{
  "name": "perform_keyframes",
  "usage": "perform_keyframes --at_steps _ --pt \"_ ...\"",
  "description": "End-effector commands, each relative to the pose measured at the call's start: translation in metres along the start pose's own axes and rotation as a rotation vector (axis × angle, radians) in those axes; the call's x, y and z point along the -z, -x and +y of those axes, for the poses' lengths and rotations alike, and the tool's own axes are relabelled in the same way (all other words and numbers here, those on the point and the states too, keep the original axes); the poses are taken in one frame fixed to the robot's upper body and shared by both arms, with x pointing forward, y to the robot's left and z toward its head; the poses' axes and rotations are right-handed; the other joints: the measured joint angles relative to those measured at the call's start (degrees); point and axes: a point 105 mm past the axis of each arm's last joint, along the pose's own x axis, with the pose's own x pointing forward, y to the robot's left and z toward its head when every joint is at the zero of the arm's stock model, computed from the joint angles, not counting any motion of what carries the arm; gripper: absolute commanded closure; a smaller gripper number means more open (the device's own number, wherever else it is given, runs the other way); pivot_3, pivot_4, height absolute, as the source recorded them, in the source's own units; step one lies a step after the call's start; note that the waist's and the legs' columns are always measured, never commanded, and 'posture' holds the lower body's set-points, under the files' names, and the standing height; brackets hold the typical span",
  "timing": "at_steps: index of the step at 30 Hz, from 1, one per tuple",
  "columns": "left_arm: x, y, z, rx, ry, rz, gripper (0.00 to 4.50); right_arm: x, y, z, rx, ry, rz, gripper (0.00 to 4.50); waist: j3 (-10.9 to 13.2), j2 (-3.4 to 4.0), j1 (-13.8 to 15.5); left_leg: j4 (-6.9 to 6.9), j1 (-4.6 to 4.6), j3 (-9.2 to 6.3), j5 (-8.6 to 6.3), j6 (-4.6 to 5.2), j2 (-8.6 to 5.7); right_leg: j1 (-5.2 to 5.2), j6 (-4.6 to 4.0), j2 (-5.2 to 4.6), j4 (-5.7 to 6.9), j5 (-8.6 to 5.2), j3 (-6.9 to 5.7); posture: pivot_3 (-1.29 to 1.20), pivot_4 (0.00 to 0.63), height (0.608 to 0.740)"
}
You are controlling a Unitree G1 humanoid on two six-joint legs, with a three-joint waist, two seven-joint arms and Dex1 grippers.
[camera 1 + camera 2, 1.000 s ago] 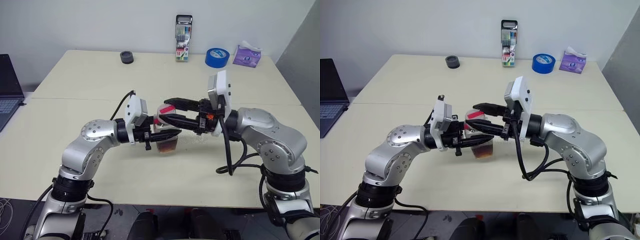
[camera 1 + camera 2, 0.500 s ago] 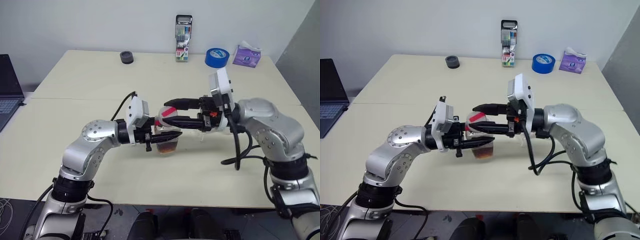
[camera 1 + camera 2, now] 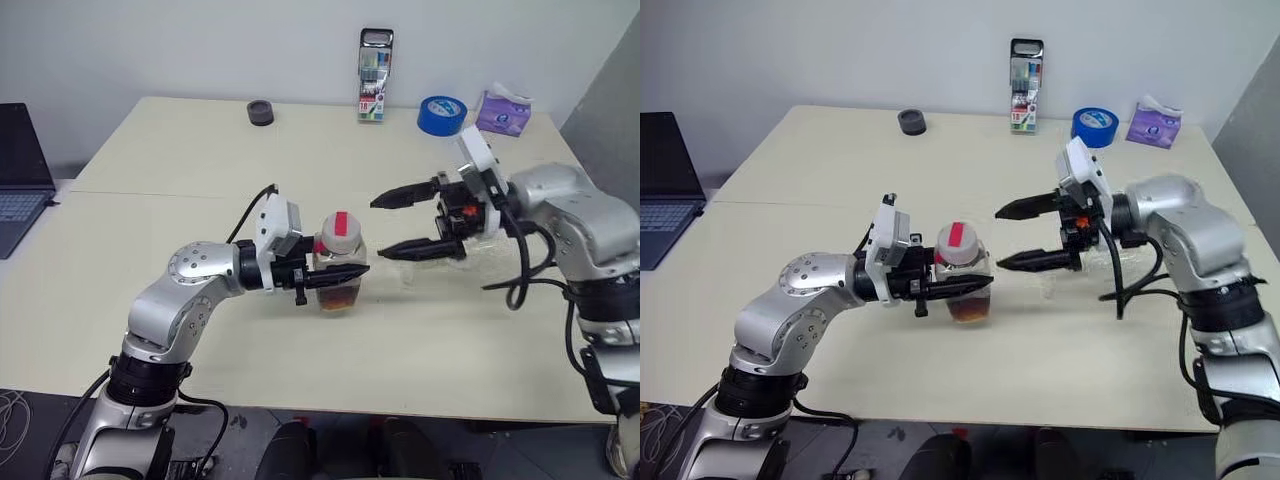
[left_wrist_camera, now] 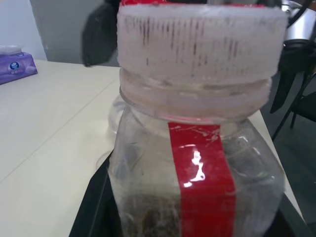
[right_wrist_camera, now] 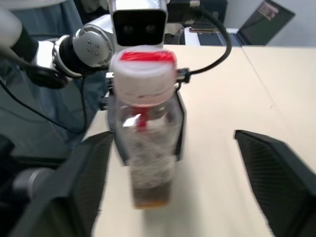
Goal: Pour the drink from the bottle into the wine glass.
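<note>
The bottle (image 3: 338,268) stands upright on the table, a small clear one with a red strip and its red-and-white cap (image 3: 338,228) on. The drink (image 3: 339,296) is a thin dark layer at its bottom. My left gripper (image 3: 336,274) reaches in from the left and is shut on the bottle's body. To the right of the cap, my right gripper (image 3: 378,228) hangs open and apart from it, fingers spread wide, with nothing between them. In the left wrist view the wine glass (image 4: 115,107) shows as a clear curved bowl just behind the bottle (image 4: 197,163).
Along the table's far edge stand a black ring (image 3: 260,112), a tall clear marker case (image 3: 374,75), a blue tape roll (image 3: 436,115) and a purple tissue pack (image 3: 503,112). A laptop (image 3: 20,175) sits off the left side.
My right gripper has let go of the bottle's cap, spread wide open and pulled back to the right. The left gripper and the bottle have stayed put.
</note>
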Motion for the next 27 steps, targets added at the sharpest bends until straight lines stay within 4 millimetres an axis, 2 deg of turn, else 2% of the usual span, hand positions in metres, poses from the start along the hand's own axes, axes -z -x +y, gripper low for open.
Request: perform_keyframes --at_steps 1,5,10,14,19,27 --pt "-0.018 0.001 0.001 -0.005 -0.068 -0.051 2.76 -0.021 -0.004 0.017 0.037 0.030 -0.062 0.03 0.0 0.00 -0.1 -0.04 0.02 -0.01 0.00 0.01 0.01 0.00 0.00 0.02 0.03 0.00 -0.01 0.00 0.150 0.740" --pt "-0.018 0.001 0.003 -0.011 -0.069 -0.052 2.76 -0.024 -0.018 0.023 0.106 0.022 -0.120 0.03 0.0 0.00 -0.1 -0.03 0.07 -0.01 -0.01 0.02 0.03 0.03 0.00 0.04 0.10 0.00 -0.01 0.00 0.150 0.740" --pt "-0.018 -0.003 0.003 -0.007 -0.072 -0.056 2.76 -0.026 -0.041 0.016 0.216 0.049 -0.184 0.03 0.0 0.00 -0.1 -0.01 0.06 -0.02 0.00 0.00 0.01 0.03 0.00 0.04 0.10 0.00 -0.02 0.00 0.150 0.740" --pt "-0.020 -0.005 0.002 -0.002 -0.075 -0.060 2.76 -0.029 -0.049 0.010 0.262 0.054 -0.223 0.03 0.0 0.00 -0.1 -0.01 0.06 -0.02 0.05 -0.08 0.00 0.03 0.00 0.04 0.08 0.00 -0.02 0.00 0.150 0.740" --pt "-0.020 -0.003 0.002 -0.002 -0.078 -0.057 2.76 -0.029 -0.046 0.005 0.282 0.047 -0.230 0.03 0.0 0.00 -0.1 -0.02 0.06 -0.01 0.04 -0.07 -0.01 0.03 0.00 0.04 0.08 0.00 -0.02 0.00 0.150 0.740" --pt "-0.018 -0.002 0.001 -0.008 -0.076 -0.054 2.76 -0.023 -0.027 -0.003 0.318 0.030 -0.198 0.03 0.0 0.00 -0.1 -0.02 0.07 -0.01 0.00 0.01 -0.01 0.03 0.00 0.04 0.08 0.00 -0.01 0.00 0.150 0.740"
